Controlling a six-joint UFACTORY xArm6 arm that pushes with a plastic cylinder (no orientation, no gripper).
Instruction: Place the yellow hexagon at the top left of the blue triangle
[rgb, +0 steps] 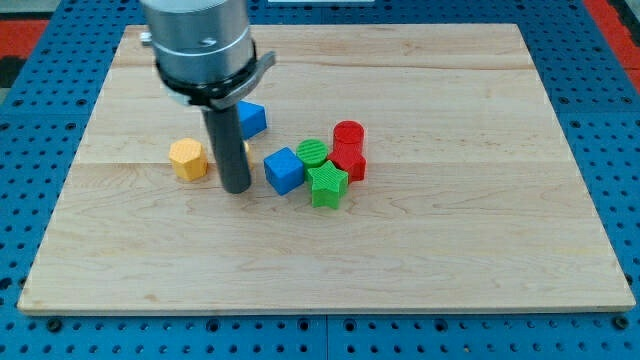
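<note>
My rod (228, 140) hides the left part of the blue triangle (251, 119) and nearly all of a yellow block (245, 150) behind it, whose shape I can't tell. My arm's housing (200, 40) is cut off at the view's top.

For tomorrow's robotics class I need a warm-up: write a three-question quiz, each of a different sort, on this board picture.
1. True or false: my tip touches the yellow hexagon.
2. Which block lies nearest my tip on the view's right? A) blue cube B) green star C) red cylinder
3. Fill in: the blue triangle sits partly behind the ____.

Key: 1 false, a gap shows between them; 2 A; 3 rod.
</note>
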